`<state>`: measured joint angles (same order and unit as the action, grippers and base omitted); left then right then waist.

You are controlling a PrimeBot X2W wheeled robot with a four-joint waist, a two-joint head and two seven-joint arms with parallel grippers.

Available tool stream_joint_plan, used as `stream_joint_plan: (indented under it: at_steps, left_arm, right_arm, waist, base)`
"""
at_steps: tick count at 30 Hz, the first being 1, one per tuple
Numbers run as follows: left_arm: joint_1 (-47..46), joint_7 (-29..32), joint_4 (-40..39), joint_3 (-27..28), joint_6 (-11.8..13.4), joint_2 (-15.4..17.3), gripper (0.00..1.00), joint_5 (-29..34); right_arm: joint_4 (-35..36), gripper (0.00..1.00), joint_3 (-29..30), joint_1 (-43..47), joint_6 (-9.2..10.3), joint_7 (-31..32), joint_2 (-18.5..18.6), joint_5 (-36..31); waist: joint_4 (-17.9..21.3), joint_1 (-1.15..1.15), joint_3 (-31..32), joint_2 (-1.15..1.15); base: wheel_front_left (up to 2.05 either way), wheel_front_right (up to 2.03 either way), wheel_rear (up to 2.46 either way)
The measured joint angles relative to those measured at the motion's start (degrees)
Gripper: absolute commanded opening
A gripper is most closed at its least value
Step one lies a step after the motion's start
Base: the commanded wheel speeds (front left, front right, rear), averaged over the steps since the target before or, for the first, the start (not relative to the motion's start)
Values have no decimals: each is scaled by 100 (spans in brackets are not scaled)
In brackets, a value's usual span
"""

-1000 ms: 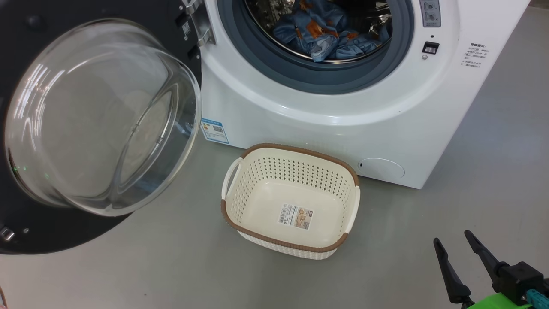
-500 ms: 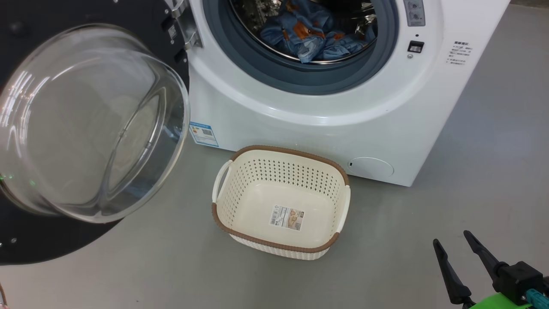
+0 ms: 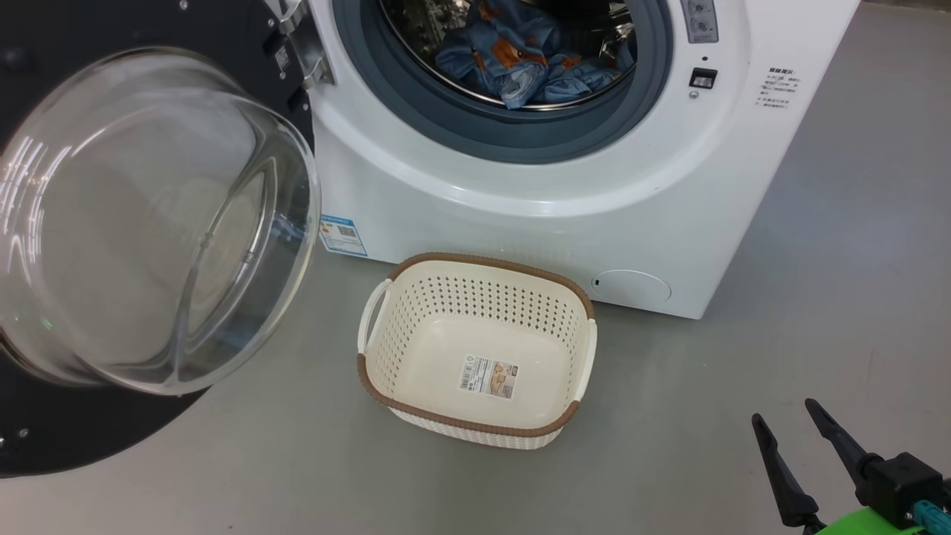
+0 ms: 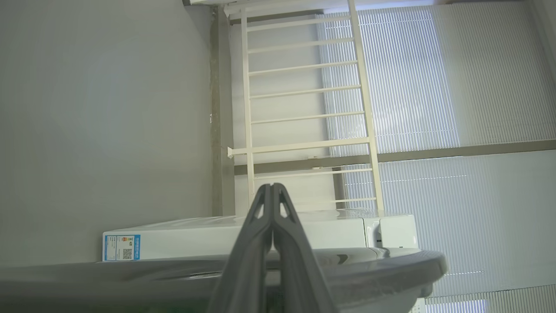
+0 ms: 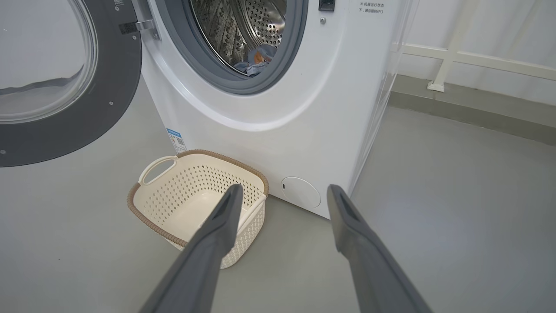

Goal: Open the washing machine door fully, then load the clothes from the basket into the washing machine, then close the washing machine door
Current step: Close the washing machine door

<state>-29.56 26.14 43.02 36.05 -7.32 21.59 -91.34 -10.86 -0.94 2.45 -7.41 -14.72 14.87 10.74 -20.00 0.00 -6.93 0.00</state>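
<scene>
Head view, left: door hangs wide open. In the left wrist view the left claw is clenched, empty. Top centre: clothes lie at the lip of the drum, and the basket below is empty. Closing could pinch fabric in the gasket. Lower right: right claw is spread, empty. The print on the sticker is unreadable.
</scene>
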Motion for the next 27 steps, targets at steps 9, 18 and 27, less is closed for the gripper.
stream_joint_plan:
  at_steps: [9,18,27]
  left_arm:
    - [143,210,-147,-137,0,-71,0,36]
    - [305,599,-441,-274,0,-189,0,42]
    - [508,1131,-909,-398,1,-401,0,-73]
  right_arm:
    - [-4,100,-16,6,1,0,-18,0]
    - [-30,100,-42,24,1,0,-20,0]
    - [-37,100,-24,27,0,0,-109,0]
  waist:
    - [-96,0,35,0]
    - [-149,0,100,0]
    - [-165,0,139,0]
  base:
    - [0,0,0]
    - [0,0,0]
    - [0,0,0]
